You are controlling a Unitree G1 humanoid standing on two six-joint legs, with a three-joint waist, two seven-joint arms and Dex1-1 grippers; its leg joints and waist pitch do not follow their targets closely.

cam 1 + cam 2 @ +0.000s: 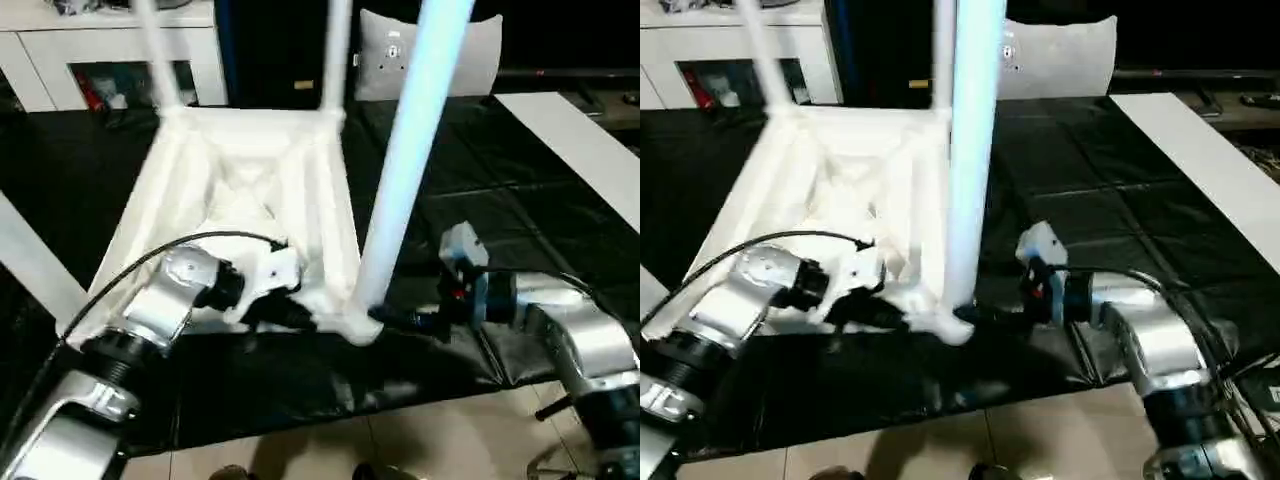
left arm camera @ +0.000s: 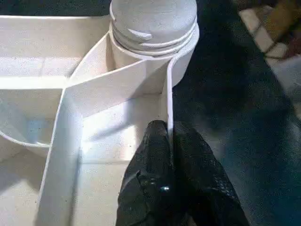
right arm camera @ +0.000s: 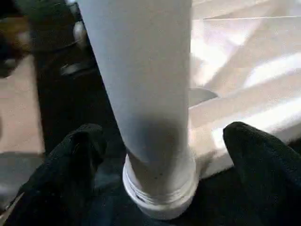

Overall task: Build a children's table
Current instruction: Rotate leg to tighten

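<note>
White tabletop (image 1: pixel 250 190) lies upturned, legs (image 1: pixel 405 170) upright; left pincer (image 2: pixel 170 174) pinches its rim; right pincer (image 3: pixel 160 165) spread.

Tight at the near corner, open to the lower right

I see the upright leg (image 1: pixel 405 170) blocking the middle, the tabletop (image 1: pixel 250 190) filling centre-left. My right gripper (image 3: pixel 160 155) straddles that leg's base with room either side; black mat (image 1: pixel 520 200) at right lies free up to the board strip (image 1: pixel 585 150).

Upturned white tabletop (image 1: pixel 250 170), legs (image 1: pixel 405 170) upright
</note>
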